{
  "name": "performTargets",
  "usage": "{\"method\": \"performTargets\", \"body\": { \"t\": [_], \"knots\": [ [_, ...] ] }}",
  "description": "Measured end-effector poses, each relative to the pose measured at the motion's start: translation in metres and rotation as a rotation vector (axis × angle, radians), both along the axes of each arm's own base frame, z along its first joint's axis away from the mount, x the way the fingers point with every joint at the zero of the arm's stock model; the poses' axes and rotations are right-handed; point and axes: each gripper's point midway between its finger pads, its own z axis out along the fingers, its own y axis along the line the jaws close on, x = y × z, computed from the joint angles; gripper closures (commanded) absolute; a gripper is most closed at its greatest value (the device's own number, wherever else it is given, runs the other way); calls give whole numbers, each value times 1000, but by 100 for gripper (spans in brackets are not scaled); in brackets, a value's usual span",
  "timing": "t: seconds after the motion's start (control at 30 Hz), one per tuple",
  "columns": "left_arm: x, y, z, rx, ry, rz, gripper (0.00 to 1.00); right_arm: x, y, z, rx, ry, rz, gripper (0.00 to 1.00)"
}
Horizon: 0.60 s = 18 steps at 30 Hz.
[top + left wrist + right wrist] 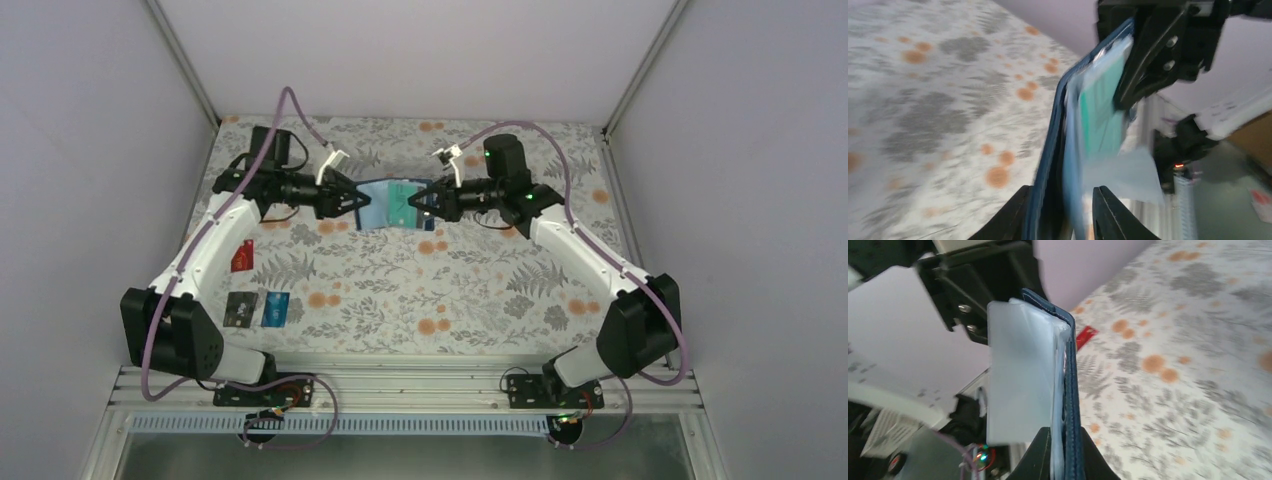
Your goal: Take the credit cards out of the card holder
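Pale walls (420, 50) enclose a floral-patterned table (400, 290).

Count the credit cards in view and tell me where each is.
4. The red card, black card and blue card lie on the table, near left. A teal card sits in the card holder, whose pockets may hide more.

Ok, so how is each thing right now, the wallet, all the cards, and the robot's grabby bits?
card holder: open, held up between both arms.
teal card: in a holder pocket, not out yet.
red card: out, flat on the table.
black card: out, flat, beside the blue one.
blue card: out, flat.
right end effector: shut on the holder's edge.
left end effector: fingers either side of the holder, grip unclear.
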Motion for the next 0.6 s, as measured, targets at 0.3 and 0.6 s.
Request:
{"method": "performTargets", "body": {
  "t": [0.3,0.6],
  "knots": [
    [77,106,-27,147,26,503,67,76,-63,-43,-265,94,-500,96],
    [24,26,7,78,-88,207,68,87,-36,-62,-349,117,-542,96]
  ]
}}
